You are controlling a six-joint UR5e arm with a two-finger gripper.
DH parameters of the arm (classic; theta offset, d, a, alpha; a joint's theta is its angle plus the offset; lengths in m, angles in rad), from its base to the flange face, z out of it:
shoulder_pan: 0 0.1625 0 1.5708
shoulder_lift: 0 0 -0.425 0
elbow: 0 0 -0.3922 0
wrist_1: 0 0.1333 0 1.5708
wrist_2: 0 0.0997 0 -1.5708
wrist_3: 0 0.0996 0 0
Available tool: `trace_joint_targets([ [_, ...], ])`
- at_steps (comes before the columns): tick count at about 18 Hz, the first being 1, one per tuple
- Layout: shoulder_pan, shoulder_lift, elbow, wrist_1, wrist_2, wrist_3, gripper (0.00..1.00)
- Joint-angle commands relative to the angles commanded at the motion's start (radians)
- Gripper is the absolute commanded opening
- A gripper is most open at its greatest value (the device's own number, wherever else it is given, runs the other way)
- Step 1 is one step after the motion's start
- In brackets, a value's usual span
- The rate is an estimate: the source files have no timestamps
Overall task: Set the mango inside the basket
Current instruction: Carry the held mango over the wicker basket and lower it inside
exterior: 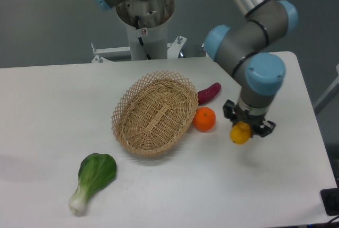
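The mango (240, 133) is a yellow-orange fruit held in my gripper (244, 129) at the right side of the table; only its lower end shows below the fingers. The gripper is shut on it and holds it well above the white table, to the right of the round orange. The basket (155, 113), a light tan oval of woven wicker, lies at the table's middle, well to the left of the gripper. It holds nothing.
A round orange (204, 119) sits against the basket's right rim. A purple sweet potato (208, 93) lies behind it. A green bok choy (94, 177) lies at the front left. The robot's base (144, 21) stands behind the table.
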Motion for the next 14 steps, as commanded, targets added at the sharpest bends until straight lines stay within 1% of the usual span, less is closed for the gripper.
trace_joint_targets([
  [3,-0.006,0.029,-0.058,0.023,-0.06,0.005,0.42],
  [7,-0.026,0.054,-0.091,0.022,-0.123,0.005,0.42],
  [8,-0.029,0.063,-0.104,0.022,-0.124,0.006,0.43],
  [11,-0.075,0.074,-0.137,0.019,-0.123,0.008,0.44],
  [14,-0.12,0.085,-0.148,0.012,-0.12,-0.002,0.45],
])
